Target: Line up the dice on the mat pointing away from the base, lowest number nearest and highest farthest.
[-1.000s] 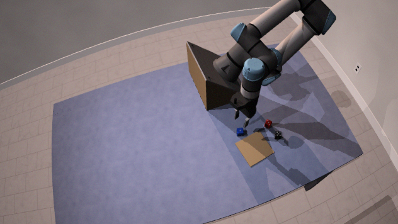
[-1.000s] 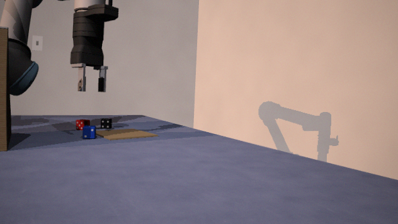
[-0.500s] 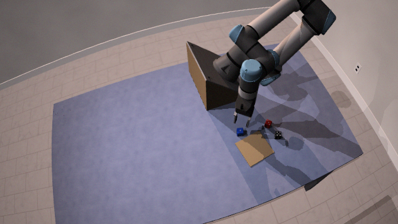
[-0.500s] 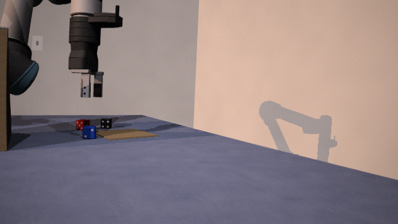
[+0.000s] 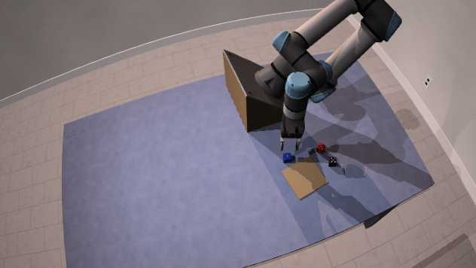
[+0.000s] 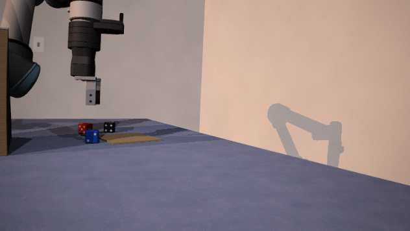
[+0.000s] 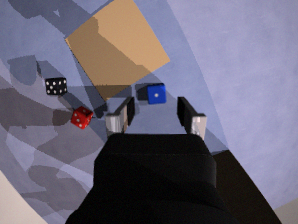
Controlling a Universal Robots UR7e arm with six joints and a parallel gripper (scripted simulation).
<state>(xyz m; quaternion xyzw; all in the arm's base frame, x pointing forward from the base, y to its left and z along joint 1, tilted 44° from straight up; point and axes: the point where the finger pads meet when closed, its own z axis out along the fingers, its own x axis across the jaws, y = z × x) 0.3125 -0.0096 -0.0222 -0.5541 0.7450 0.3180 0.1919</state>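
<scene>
From the top, a grey and black jointed arm with light-blue caps (image 5: pixel 297 84) (image 6: pixel 85 36) reaches out beside a brown box-shaped stand with wood-toned sides (image 5: pixel 235 90) (image 6: pixel 4 97). Its two-finger gripper (image 5: pixel 289 146) (image 6: pixel 93 103) (image 7: pixel 155 105) has its jaws spread fully, with nothing between them. Below the jaws in this view sits a small blue cube-shaped die (image 5: pixel 287 157) (image 6: pixel 91 136) (image 7: pixel 157 94), off the mat and near its edge. The mat, a thin tan square (image 5: pixel 304 178) (image 6: pixel 131 138) (image 7: pixel 120 45), lies flat on the blue-violet counter (image 5: pixel 151 169) (image 6: pixel 194 182) (image 7: pixel 240 60). A red cube-shaped die with white pips (image 5: pixel 320 147) (image 6: pixel 82 128) (image 7: pixel 81 118) and a black cube-shaped die with white pips (image 5: pixel 332 161) (image 6: pixel 109 127) (image 7: pixel 56 86) rest on the counter off the mat's other side, near each other but apart.

In the exterior view, the jaws point down and hang well above the counter; one finger largely covers the other. The blue die stands in front of the red one, partly overlapping it in the picture, and the black die is behind the mat.

In the wrist view, the blue die shows a single white pip on top and appears just beyond the open fingertips, touching neither. The red and black dice lie off to the left of the picture; the red one is turned at an angle.
</scene>
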